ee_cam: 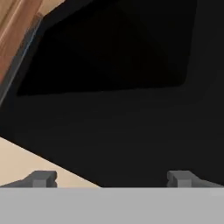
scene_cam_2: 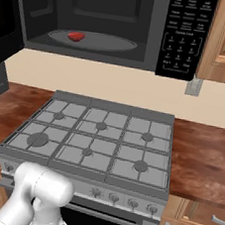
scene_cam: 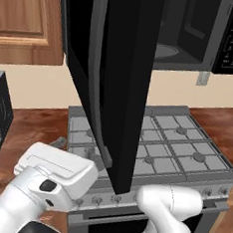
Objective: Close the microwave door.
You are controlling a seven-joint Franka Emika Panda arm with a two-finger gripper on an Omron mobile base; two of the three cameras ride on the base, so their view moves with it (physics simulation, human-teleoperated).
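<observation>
Microwave door [scene_cam: 109, 83] stands swung wide open, sticking out toward the robot over the left part of the stove [scene_cam_2: 94, 137], seen nearly edge-on in the left base view, long axis vertical, with its grey handle bar [scene_cam: 95, 71] running down the face. Hinge side looks to be at the left of the microwave cavity [scene_cam_2: 92, 12]; free edge is the one nearest the base. In the right base view the cavity is exposed, turntable inside with a small red item [scene_cam_2: 76, 36] on it, keypad panel [scene_cam_2: 186, 33] to the right. Gripper [ee_cam: 111, 178] sits close to the door's glossy black face, which fills the space straight ahead of the jaws in the hand view; fingertips [ee_cam: 41, 178] are set wide apart with nothing between them. No contact visible yet, can't tell the exact gap. A strip of wooden cabinet [ee_cam: 17, 30] shows at the upper left of the hand view, beige wall at lower left. Judgement: hand is on the outer side of the door, so the coming move is a flat push against the panel, swinging it right and back toward the cavity; pushing near the free edge rather than the hinge should give more leverage.
</observation>
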